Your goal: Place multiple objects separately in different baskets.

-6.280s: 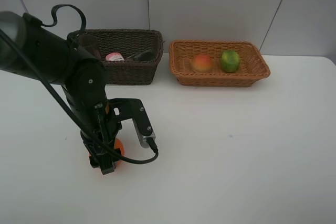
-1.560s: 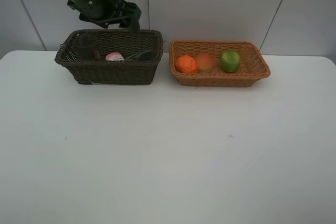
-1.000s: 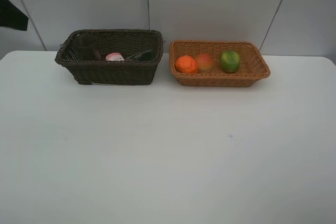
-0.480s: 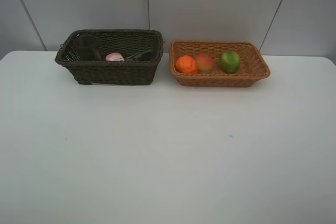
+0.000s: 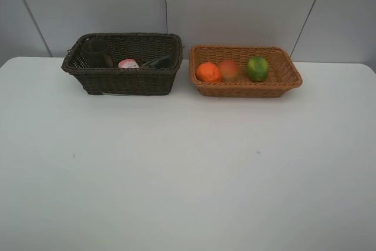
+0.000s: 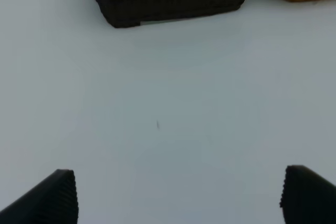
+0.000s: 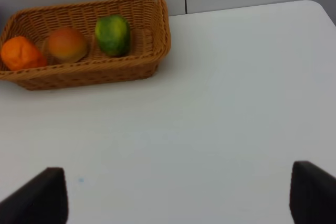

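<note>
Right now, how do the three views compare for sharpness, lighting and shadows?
Exterior high: sharp and evenly lit, with soft shadows under the dark basket and the tan basket. Left wrist: softer, bluish cast, the left claw fingertips are dark blurs at the frame corners. Right wrist: mild blur, the lime and tangerine readable, the right claw fingertips out of focus.

woven wicker baskets (image 5: 122,80), matt white table (image 5: 188,168)

Tan basket (image 7: 157,35) holds tangerine (image 7: 20,53), peach (image 7: 65,44), lime (image 7: 112,35); gripper (image 7: 178,192) spread wide.
</note>
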Controlling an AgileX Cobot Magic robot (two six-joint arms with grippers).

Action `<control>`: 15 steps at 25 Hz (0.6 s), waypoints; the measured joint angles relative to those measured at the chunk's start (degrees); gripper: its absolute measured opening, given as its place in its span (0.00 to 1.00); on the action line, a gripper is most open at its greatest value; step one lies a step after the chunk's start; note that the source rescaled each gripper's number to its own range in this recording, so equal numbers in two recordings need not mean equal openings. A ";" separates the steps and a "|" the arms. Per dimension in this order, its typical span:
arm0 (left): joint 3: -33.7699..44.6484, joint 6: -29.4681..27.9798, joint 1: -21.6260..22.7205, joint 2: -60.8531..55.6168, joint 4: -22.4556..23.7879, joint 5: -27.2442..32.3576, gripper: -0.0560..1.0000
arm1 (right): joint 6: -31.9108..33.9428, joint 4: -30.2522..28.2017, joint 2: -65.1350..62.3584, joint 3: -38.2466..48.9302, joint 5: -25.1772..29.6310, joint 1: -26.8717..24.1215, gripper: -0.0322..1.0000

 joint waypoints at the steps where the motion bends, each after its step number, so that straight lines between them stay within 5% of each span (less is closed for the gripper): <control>1: 0.26 -0.05 0.00 -0.65 0.37 -0.13 1.00 | 0.00 0.00 0.00 0.00 0.00 0.00 0.86; 15: 0.27 -0.44 0.00 -0.95 1.40 -1.10 1.00 | 0.00 0.00 0.00 0.00 0.00 0.00 0.86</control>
